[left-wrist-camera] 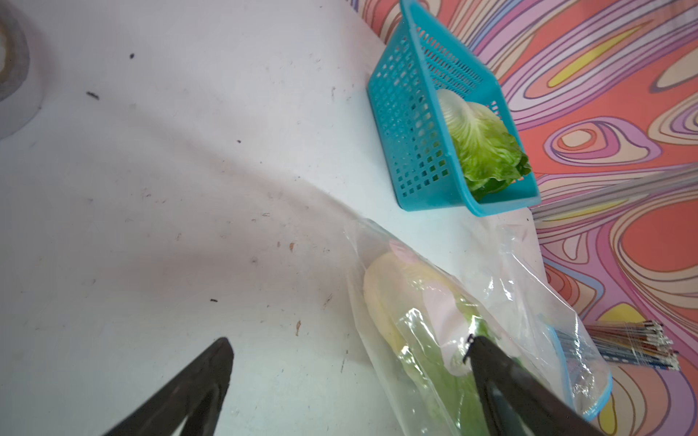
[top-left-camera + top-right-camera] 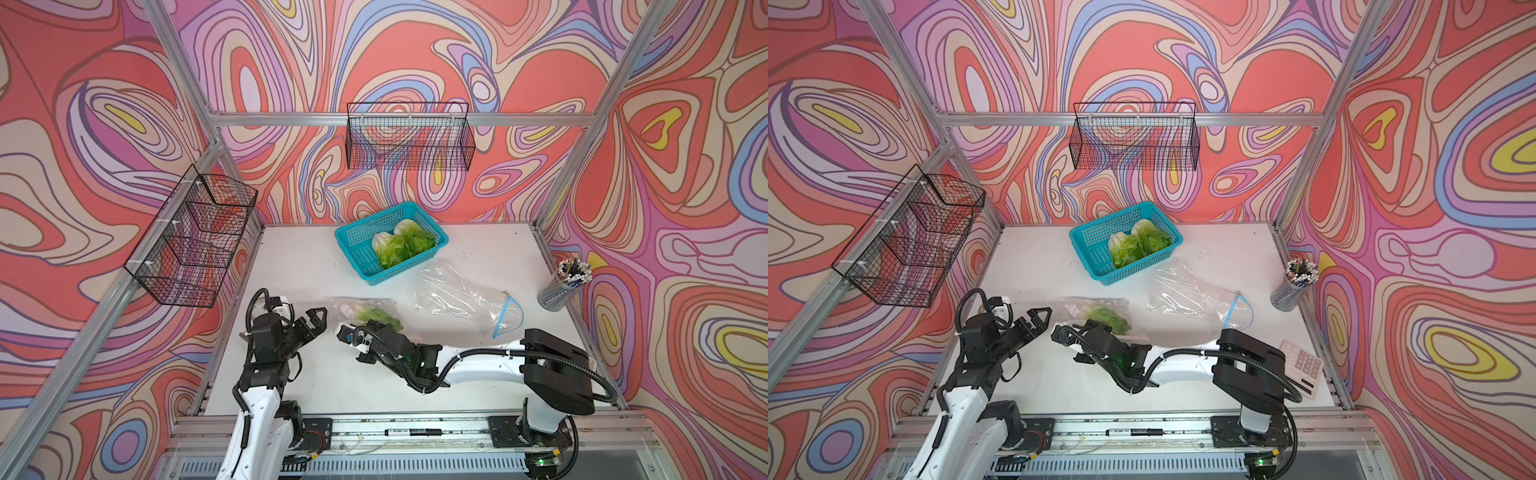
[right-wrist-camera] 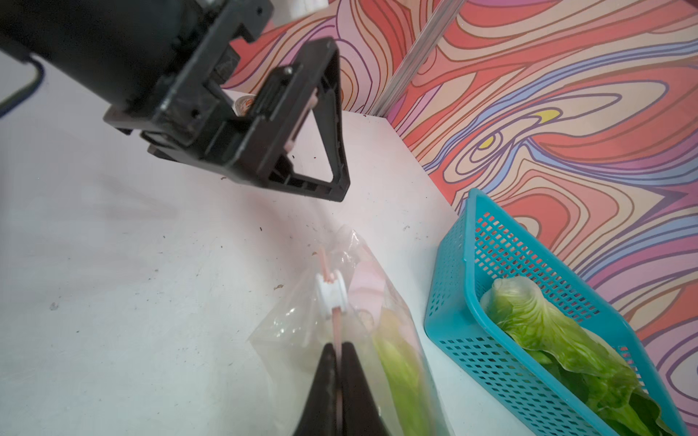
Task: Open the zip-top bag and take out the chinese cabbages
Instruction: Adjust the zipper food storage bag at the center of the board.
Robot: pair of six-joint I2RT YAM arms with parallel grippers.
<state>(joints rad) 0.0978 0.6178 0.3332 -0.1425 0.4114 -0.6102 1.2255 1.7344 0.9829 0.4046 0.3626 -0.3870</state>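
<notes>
Right claw (image 3: 338,345) sat closest to its wrist camera, pressed together on the pink zip strip of the bag (image 3: 287,324), just short of the white slider (image 3: 331,298). One cabbage (image 3: 400,362) lay inside that bag on the tabletop (image 2: 291,257), white base toward the far end and green leaves toward the claw. Two more cabbages (image 3: 547,324) lay in the blue basket (image 3: 491,339) just beside it. An empty bag (image 2: 453,297) with a blue zip lay farther right.

By the look of it, the film was thin, limp and slippery, so a pinch on the stiffer zip strip seemed the surest hold. The small, rigid slider looked like the part for the other claw to take. The cabbage looked light and soft, with leaves that could tear or bruise. Its firmer white base seemed the better place to grip, and only gently.

The right arm reached across the tabletop from its base, forearm stretched leftward and wrist well above the surface. The left arm stood folded at the elbow, and the left claw (image 2: 318,321) was spread wide and aimed at the bag's near end. Whether that claw touched the film could not be told.
</notes>
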